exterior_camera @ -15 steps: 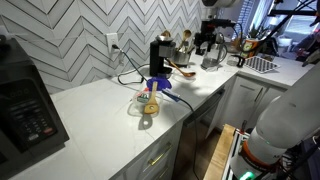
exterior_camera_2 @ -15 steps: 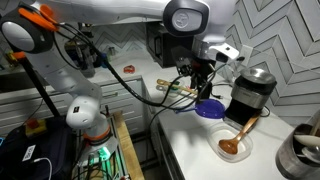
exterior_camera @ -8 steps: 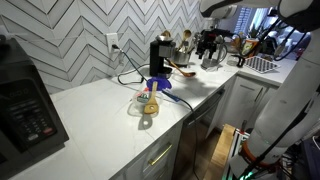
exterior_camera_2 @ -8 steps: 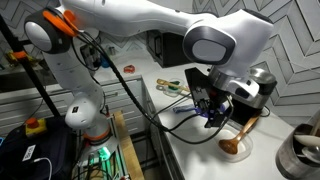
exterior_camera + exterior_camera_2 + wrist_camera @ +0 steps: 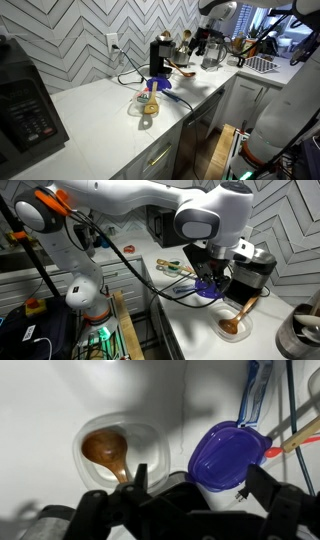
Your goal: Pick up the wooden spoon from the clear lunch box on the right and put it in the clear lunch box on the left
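Closest to me in the wrist view, the gripper [image 5: 200, 478] hangs over the tabletop [image 5: 90, 110] with its fingers [image 5: 140, 478] spread wide and nothing between them. My first worry is alignment: the gap between the fingers sits over the blue lid [image 5: 232, 452], not over the wooden spoon [image 5: 105, 450]. If I go straight down from here I'll press on that lid or close on it.

Just beside the lid, the spoon lies in the clear lunch box [image 5: 155, 432]. Its bowl rests on the bottom, and the handle slants up over the rim toward one finger. That finger looks close to the rim. If I shift sideways too low it could catch the wall, and I judge the box light enough to skid or tip. The slanted handle is also a poor thing to pinch, so a grip taken off-centre may let the spoon swivel or slip out.

Beyond the lid, cables [image 5: 251, 390] trail across the tabletop, and a wide sweep could snag them. Behind them stands a black machine [image 5: 256, 268], near enough in an exterior view that the wrist might knock it as I lift.

Farthest off is the other clear box [image 5: 141, 100], which has yellow things in it. The carry to it passes the lid and cables, so a low transit could clip them.
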Robot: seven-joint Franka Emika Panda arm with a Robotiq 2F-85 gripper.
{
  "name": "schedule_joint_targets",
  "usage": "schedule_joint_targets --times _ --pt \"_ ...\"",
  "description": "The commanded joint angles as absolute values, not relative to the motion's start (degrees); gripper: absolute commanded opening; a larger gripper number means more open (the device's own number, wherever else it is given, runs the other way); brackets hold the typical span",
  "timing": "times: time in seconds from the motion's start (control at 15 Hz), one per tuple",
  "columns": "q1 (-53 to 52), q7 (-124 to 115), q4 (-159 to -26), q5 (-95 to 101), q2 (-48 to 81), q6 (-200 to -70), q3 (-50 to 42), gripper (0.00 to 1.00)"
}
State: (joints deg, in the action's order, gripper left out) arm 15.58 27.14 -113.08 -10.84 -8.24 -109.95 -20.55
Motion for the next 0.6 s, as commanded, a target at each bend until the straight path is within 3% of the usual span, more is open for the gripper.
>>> schedule_joint_targets --times 0.0,0.27,0.53 --pt "14.4 38.8 -119.0 -18.0 -7.8 -121.6 -21.4 1.00" --pt "16.2 49.6 -117.7 -25.0 -2.3 -128.5 -23.4 1.00" --pt "17.2 50.0 -119.3 -33.9 -4.9 -118.0 -22.7 1.00"
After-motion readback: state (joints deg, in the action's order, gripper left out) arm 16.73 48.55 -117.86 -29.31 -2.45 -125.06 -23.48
